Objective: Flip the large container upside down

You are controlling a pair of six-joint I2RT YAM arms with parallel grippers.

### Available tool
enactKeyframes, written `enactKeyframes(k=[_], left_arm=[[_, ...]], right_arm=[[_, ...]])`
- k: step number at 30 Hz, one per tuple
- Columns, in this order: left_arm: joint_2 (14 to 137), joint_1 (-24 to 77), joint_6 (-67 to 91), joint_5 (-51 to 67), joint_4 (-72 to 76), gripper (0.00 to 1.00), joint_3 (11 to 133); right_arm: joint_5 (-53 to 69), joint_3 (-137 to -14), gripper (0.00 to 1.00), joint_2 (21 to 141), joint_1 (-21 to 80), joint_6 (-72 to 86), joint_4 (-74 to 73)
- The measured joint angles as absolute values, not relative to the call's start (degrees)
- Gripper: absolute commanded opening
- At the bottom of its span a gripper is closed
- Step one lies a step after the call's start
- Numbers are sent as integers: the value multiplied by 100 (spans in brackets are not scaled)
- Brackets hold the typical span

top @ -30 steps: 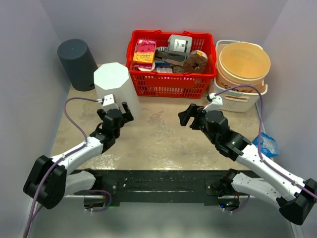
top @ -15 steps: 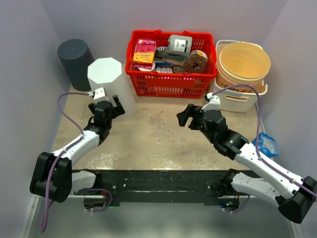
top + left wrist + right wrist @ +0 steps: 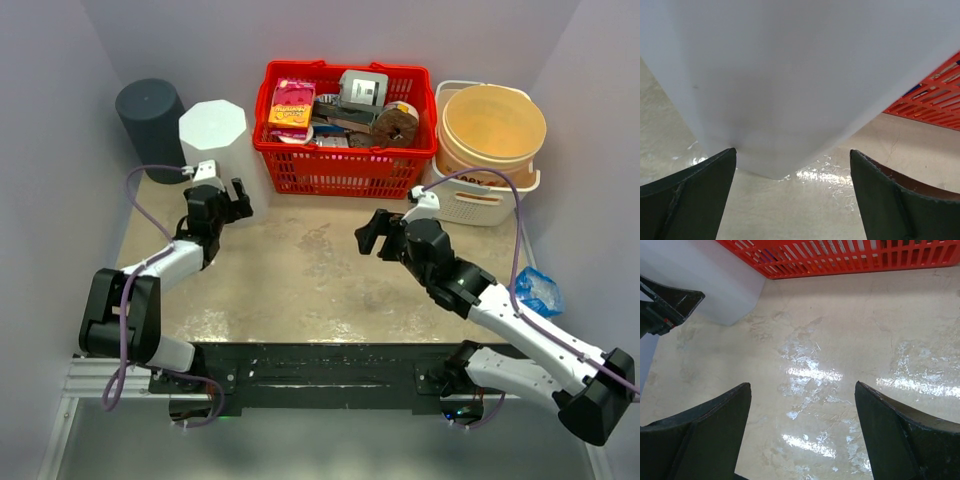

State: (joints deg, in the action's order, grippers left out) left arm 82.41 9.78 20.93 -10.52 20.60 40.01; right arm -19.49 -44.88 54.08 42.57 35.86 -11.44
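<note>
The left gripper [image 3: 224,198] sits left of centre in the overhead view with its fingers spread wide and nothing between them. In the left wrist view the two dark fingertips [image 3: 700,185] stand at the bottom corners of the frame. The lower edge of the white container [image 3: 212,130] rests on the table [image 3: 300,285] just ahead of the gap. Whether either finger touches it cannot be told.

The container stands in the upper left of the overhead view, with a closed eight-sided face on top. It is between a dark grey cylinder [image 3: 150,115] on its left and a red basket [image 3: 345,170] on its right, close to both.

The right gripper [image 3: 374,232] is near the middle of the overhead view, also spread and empty, over bare table. It is well apart from the container, which shows in the upper left corner of the right wrist view.

At the upper right, a tan bucket [image 3: 495,125] sits in a white basket [image 3: 490,208]. Something blue [image 3: 540,292] lies at the right edge.
</note>
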Motion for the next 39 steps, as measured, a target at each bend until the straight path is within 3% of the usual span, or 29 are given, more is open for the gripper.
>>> enactKeyframes(k=[27,39], left_arm=[[10490,419,1859,893,3004,97,5946],[11327,414,2080,1131,3393,98,6659]], right_arm=[[-1538,-4488,88,6029,3929,3444,-819],[-1389,-4488,88,6149,3780,3441,-751]])
